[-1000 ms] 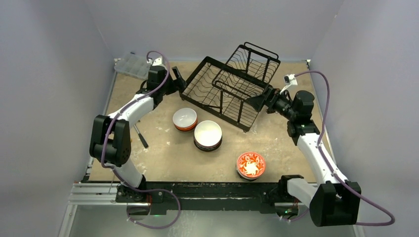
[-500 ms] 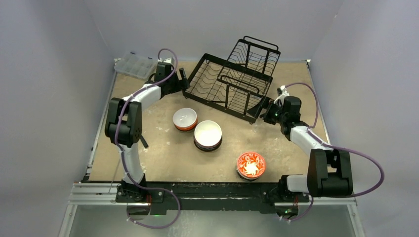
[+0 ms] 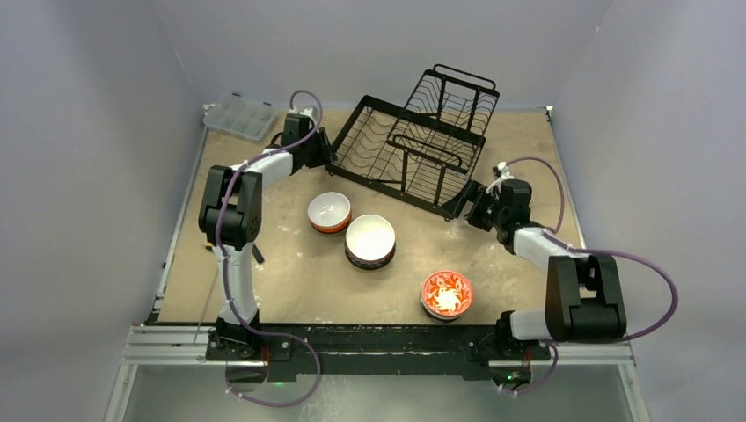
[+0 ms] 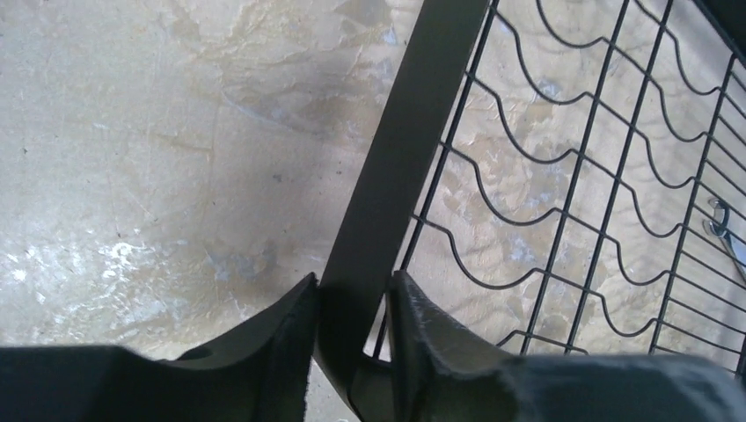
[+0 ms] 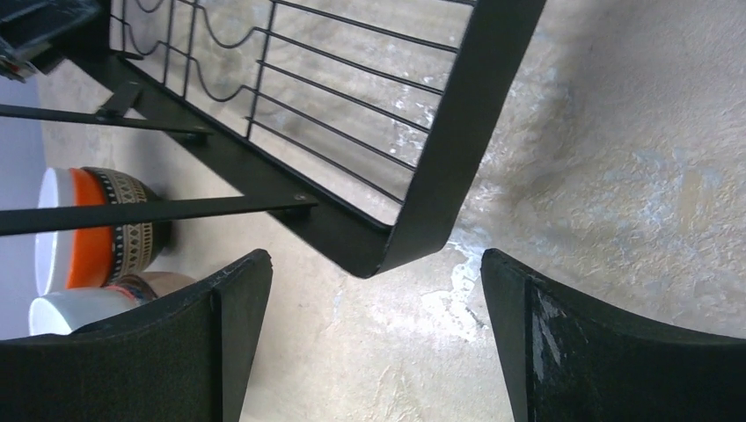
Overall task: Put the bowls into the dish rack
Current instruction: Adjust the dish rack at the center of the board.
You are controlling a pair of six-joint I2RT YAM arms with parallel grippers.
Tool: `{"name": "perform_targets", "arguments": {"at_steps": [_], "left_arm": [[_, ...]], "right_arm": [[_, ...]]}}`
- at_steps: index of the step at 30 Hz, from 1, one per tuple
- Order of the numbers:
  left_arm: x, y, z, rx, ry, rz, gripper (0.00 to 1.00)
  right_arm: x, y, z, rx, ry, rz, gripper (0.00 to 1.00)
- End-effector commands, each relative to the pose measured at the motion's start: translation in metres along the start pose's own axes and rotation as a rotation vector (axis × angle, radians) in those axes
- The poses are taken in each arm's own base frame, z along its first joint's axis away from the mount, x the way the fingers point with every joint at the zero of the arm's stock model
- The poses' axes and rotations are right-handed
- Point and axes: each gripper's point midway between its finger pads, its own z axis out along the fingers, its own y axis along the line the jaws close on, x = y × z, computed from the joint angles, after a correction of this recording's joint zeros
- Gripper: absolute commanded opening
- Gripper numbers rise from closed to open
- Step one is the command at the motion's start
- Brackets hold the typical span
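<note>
The black wire dish rack (image 3: 413, 149) stands at the back of the table with no bowl in it. My left gripper (image 3: 330, 156) is at its left corner; in the left wrist view the left gripper (image 4: 352, 303) is shut on the flat rim band of the rack (image 4: 396, 158). My right gripper (image 3: 468, 207) is at the near right corner, and in the right wrist view the right gripper (image 5: 374, 259) is open with the rack corner (image 5: 422, 211) between its fingertips, untouched. Three bowls sit in front: an orange one (image 3: 329, 212), a dark one (image 3: 369, 240) and a red floral one (image 3: 447, 294).
A clear plastic compartment box (image 3: 239, 115) lies at the back left corner. Walls close in the table on both sides and at the back. The orange bowl (image 5: 97, 233) and a white rim (image 5: 75, 309) show under the rack's legs in the right wrist view.
Both arms reached lower to the rack's corners. The rack turned a little a second ago and has held still since. My left jaws closed on the rim band.
</note>
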Motion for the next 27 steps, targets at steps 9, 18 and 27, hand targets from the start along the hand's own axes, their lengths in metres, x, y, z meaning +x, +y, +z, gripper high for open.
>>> {"name": "perform_targets", "arguments": {"at_steps": [9,18,27], "left_arm": [[0.014,-0.012,-0.033,0.069,-0.008,-0.058,0.00],[0.052,-0.016,-0.063,0.125,0.019,-0.133,0.00],[0.080,-0.019,-0.089,0.166,0.030,-0.165,0.00]], "right_arm": [[-0.022,0.018,0.043,-0.155,0.042,-0.024,0.45],[-0.030,0.021,0.064,-0.186,0.097,-0.028,0.19],[-0.048,0.038,0.074,-0.187,0.100,-0.065,0.22]]}}
